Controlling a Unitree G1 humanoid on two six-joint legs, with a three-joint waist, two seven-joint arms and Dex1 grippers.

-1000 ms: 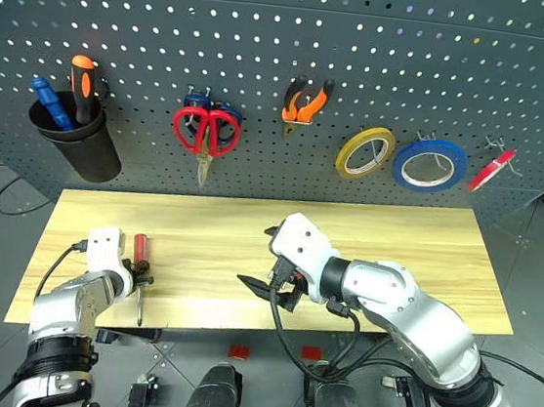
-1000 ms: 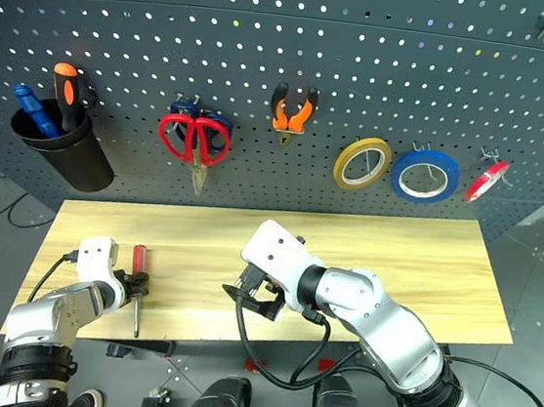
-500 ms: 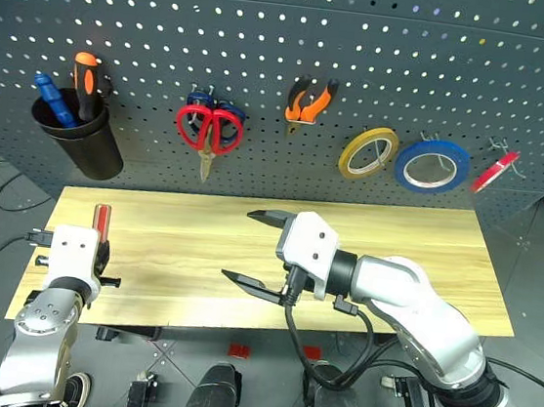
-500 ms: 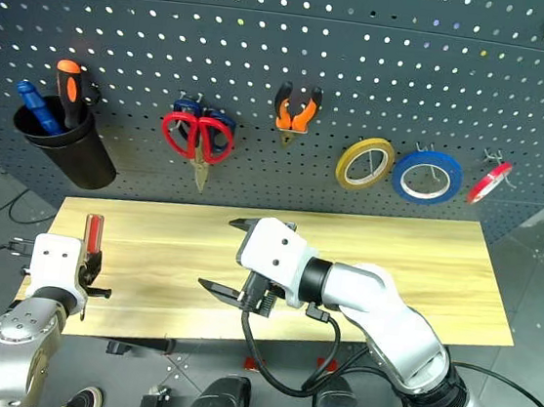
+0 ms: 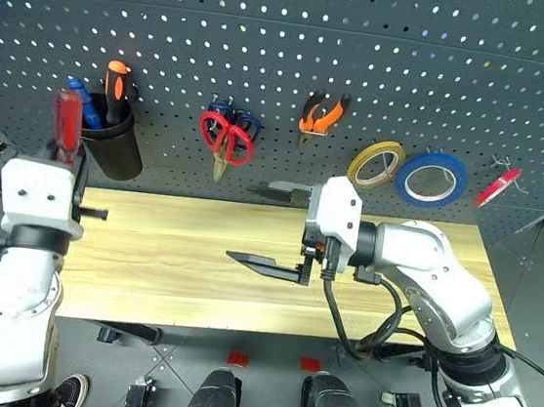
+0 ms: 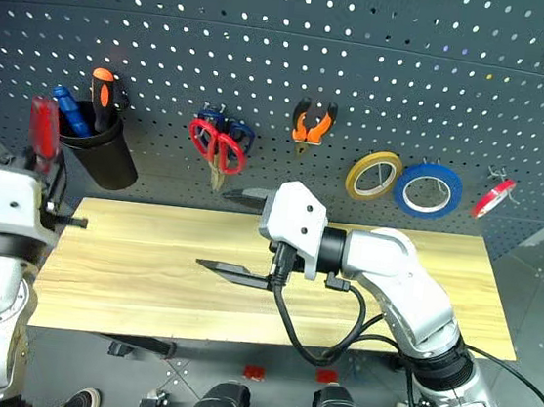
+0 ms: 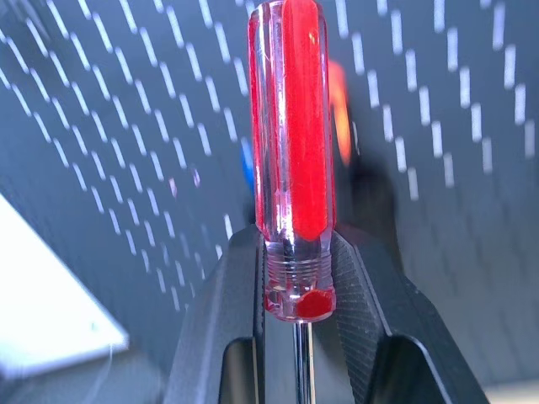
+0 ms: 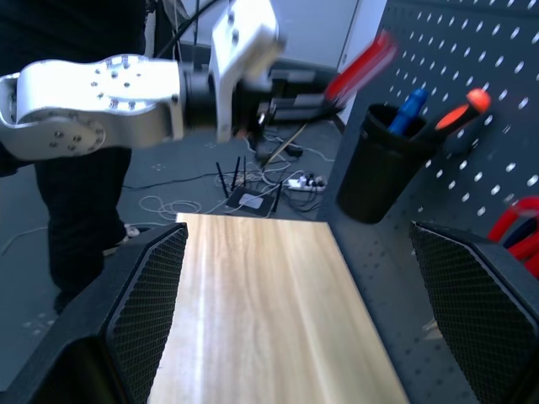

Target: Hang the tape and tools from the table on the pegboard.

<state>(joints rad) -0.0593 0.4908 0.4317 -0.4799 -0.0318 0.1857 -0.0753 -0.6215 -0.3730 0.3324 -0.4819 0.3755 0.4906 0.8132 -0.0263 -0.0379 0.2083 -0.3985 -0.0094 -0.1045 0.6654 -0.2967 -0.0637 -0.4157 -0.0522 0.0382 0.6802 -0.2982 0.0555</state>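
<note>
My left gripper is shut on the slim red-handled screwdriver, held upright with the handle up, just left of the black cup. My right gripper hangs open and empty over the middle of the table, pointing left. On the pegboard hang the red-handled scissors, the orange-and-black pliers and the blue tape.
The black cup holds a blue and an orange screwdriver. Dark-blue-handled scissors hang behind the red ones. A yellow tape roll and a red tape roll flank the blue tape. Cables lie on the floor beyond the table's left end.
My left gripper has lifted the screwdriver off the table and turned it upright beside the cup. The right gripper rose slightly and swung to point left. The camera also shifted.
</note>
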